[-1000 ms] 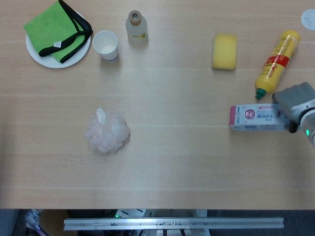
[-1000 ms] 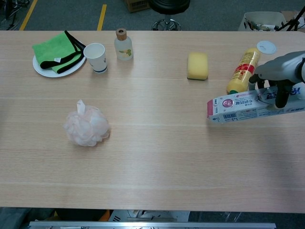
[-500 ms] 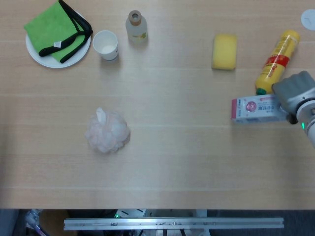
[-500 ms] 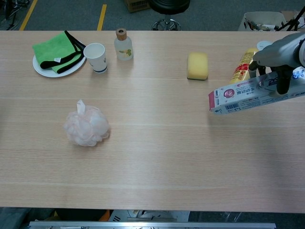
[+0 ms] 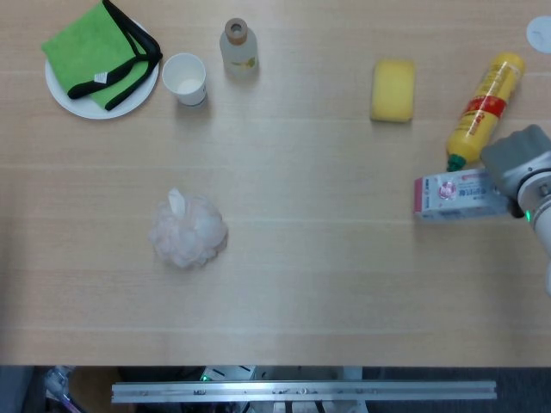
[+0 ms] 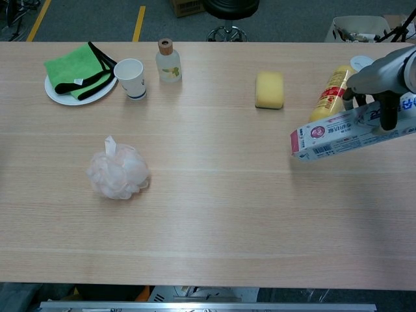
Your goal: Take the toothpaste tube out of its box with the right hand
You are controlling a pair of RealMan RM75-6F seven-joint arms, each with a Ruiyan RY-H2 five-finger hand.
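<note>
Holding the toothpaste box [image 6: 348,132] clear of the table [image 6: 214,208] at the right edge, the right hand [image 6: 383,81] grips its right end. The tube is still inside; extraction requires opening a flap.

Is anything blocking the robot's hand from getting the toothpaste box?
No. The right hand already grips the box and holds it above the table; nothing sits between them. The tube itself isn't visible.

Far left, a white round plate [image 5: 65,96] carries a folded green cloth with black trim [image 5: 90,47]. Rightward along the far edge stand a white paper cup [image 5: 184,78] and a clear cork-stoppered bottle [image 5: 238,47], then a yellow rectangular sponge [image 5: 393,89] and a lying yellow squeeze bottle with red label [image 5: 483,109]. Nearer, a pale pink mesh bath pouf [image 5: 187,230].
</note>
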